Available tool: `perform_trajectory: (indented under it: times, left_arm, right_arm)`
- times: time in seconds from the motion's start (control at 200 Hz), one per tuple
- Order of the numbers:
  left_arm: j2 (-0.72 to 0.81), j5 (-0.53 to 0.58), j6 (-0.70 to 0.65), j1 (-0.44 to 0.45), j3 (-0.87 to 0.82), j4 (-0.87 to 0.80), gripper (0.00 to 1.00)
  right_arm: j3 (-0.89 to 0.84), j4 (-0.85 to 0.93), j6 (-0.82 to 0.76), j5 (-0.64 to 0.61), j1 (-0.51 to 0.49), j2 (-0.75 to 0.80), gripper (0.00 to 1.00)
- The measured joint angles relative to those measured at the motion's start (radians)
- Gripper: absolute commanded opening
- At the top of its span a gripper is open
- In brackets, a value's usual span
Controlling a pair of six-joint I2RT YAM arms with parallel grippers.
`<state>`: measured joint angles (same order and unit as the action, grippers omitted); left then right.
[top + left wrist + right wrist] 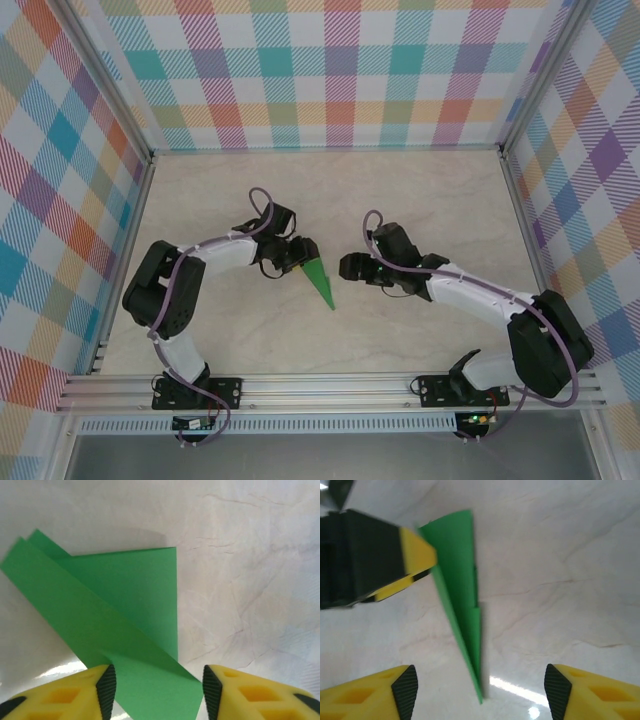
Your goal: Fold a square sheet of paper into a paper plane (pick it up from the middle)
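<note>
Left gripper [159,689]: jaws stand part-way apart, pinched on nothing. In the left wrist view its yellow fingers [75,692] with black pads frame the near end of the paper plane [125,610]; the green paper lies between them; its right edge comes just beside the right-hand pad; a sliver of pale surface shows by the left-hand pad; no clamp on the paper.

Right gripper [480,692]: jaws wide apart, holding nothing; the plane's pointed nose reaches in between the two fingers, well clear of both pads. Beyond the nose the plane widens away from the right wrist camera; a layered fold shows along its length. At the far, wide tail one finger [417,555] of the left gripper sits at the paper's left edge; whether it touches, cannot tell.

Top view, from the near edge: arm bases [195,390] bolted to the frame rail [330,385]; both arms bend inward; the two grippers face each other mid-table. The plane lies between them, a narrow bright-green dart; tail at the left gripper, nose pointing near-right. Table [430,200] pale, faintly veined; checked walls [340,70] stand on three sides.
</note>
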<state>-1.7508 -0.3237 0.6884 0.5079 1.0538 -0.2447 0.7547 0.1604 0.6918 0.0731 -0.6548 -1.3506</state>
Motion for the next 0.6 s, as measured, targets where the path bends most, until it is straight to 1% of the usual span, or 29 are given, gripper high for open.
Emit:
perform_trajectory:
  times: [0.045, 0.115, 0.235, 0.335, 0.45, 0.6]
  left_arm:
    - [0.014, 0.038, 0.0, 0.011, 0.031, -0.055, 0.63]
    - [0.023, 0.103, 0.008, 0.032, 0.081, -0.142, 0.67]
    - [0.017, 0.208, 0.029, 0.083, 0.153, -0.272, 0.72]
    - [-0.027, 0.273, 0.042, 0.135, 0.229, -0.359, 0.72]
    - [-0.095, 0.331, 0.068, 0.18, 0.299, -0.422, 0.68]
    - [-0.156, 0.364, 0.103, 0.197, 0.322, -0.468, 0.58]
  right_arm:
    - [0.0, 0.016, 0.027, -0.027, 0.011, 0.0, 0.88]
    - [-0.001, 0.042, 0.055, -0.058, 0.029, 0.0, 0.93]
    - [-0.002, 0.054, 0.084, -0.085, 0.05, 0.0, 0.98]
    - [-0.003, 0.06, 0.099, -0.092, 0.054, 0.0, 1.0]
    - [-0.011, 0.066, 0.113, -0.092, 0.055, 0.0, 1.0]
    - [-0.028, 0.069, 0.12, -0.092, 0.06, 0.0, 1.0]
